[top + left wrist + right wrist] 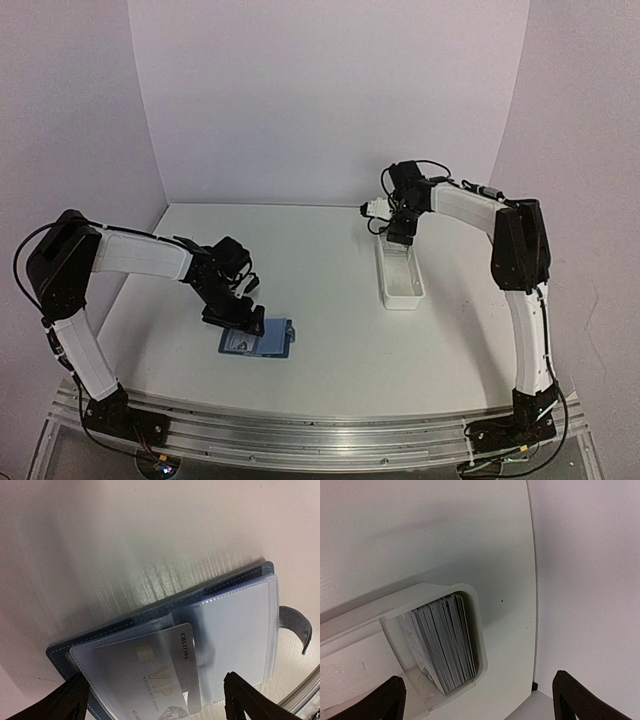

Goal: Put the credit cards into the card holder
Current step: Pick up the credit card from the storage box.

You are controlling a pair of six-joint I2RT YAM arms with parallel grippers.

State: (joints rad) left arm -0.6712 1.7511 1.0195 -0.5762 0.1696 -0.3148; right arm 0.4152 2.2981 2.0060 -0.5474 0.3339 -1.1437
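The card holder, a small blue wallet, lies open on the table near the front left. In the left wrist view its pale inside faces up, and the snap tab sticks out at the right. A silver credit card printed "VIP" sits partly inside a clear sleeve. My left gripper hovers open over it, with a finger on either side of the card. More credit cards stand on edge in a stack. My right gripper is open above them.
The stack sits at the far end of a long white tray, whose rim shows in the right wrist view. White walls close in the table at the back and sides. A metal rail runs along the near edge.
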